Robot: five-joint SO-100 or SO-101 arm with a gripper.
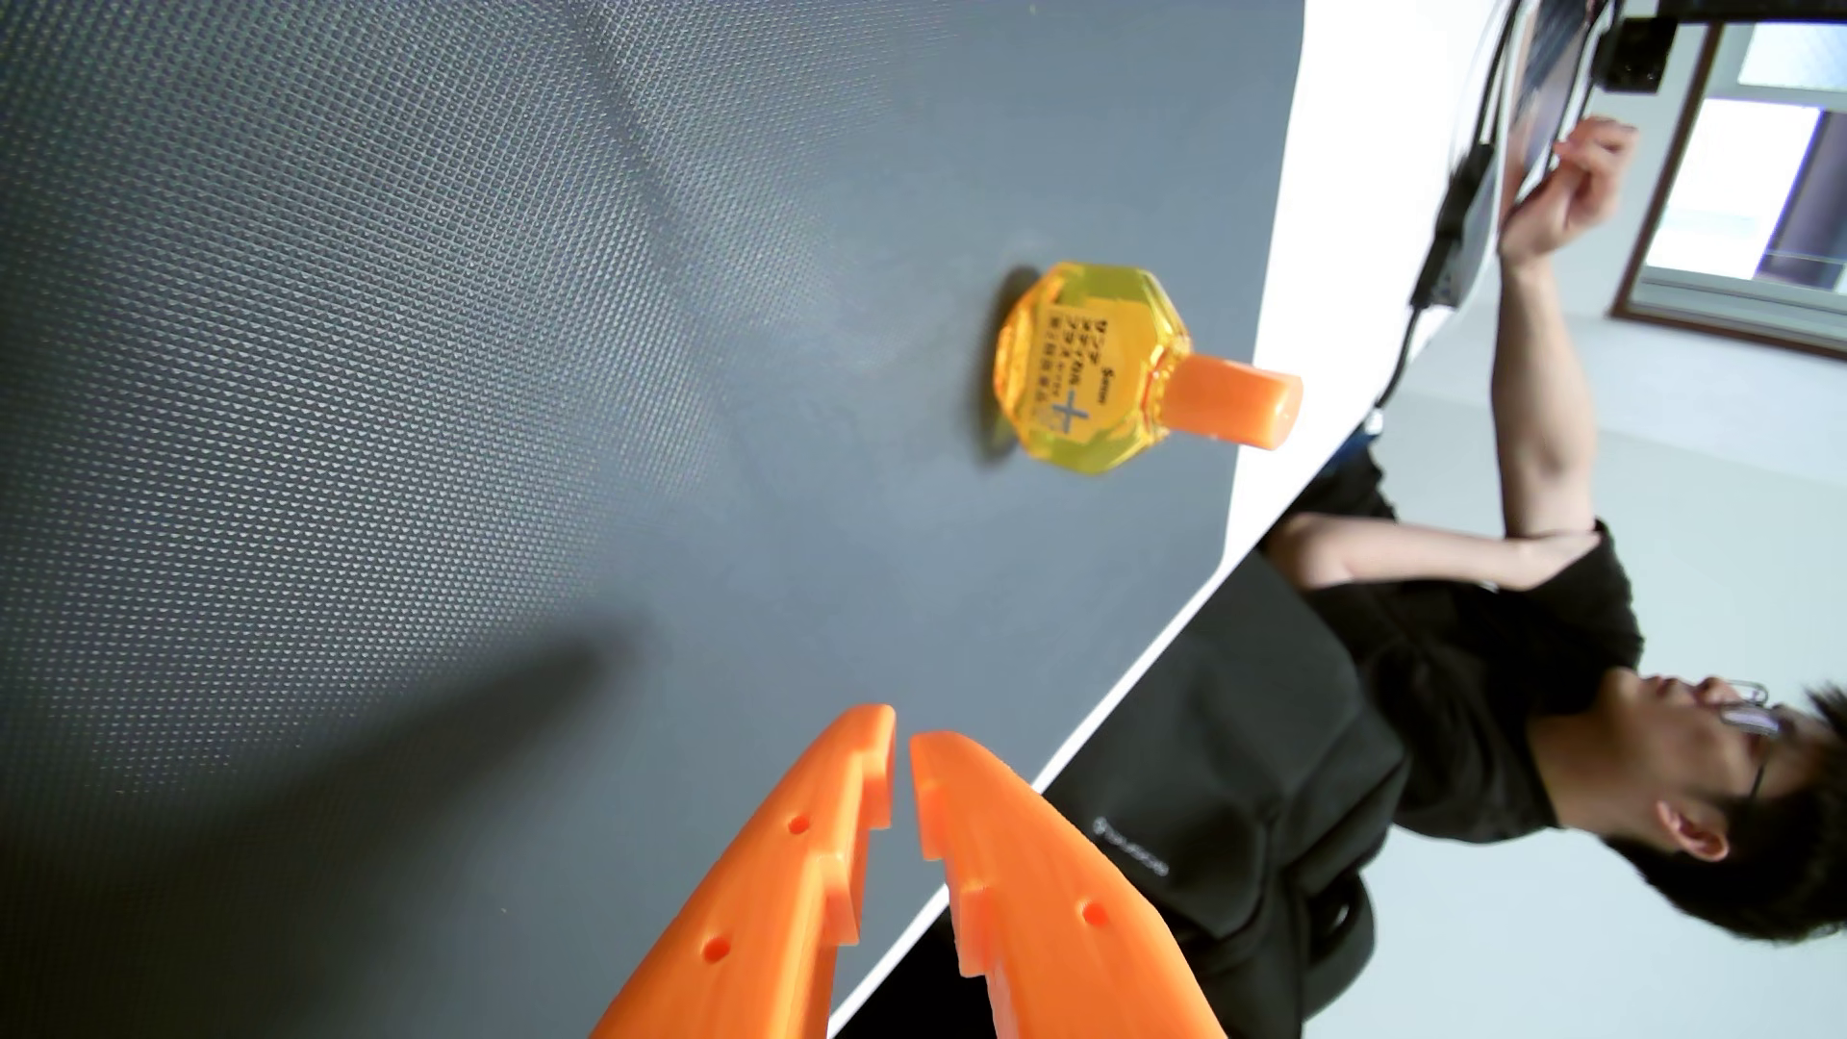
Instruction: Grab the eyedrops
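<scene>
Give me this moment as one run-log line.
phase: approach | claw: nearly shut, empty, clear of target | eyedrop bottle: yellow, orange cap, on dark mat, untouched | person: seated beyond table edge

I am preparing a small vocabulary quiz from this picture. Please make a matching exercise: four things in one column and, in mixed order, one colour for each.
Things:
1. bottle body
2. bottle cap
3. mat
4. person's shirt

Colours:
A. black
B. translucent yellow
C. dark grey
D. solid orange

Pairs: 1-B, 2-D, 3-C, 4-A
</scene>
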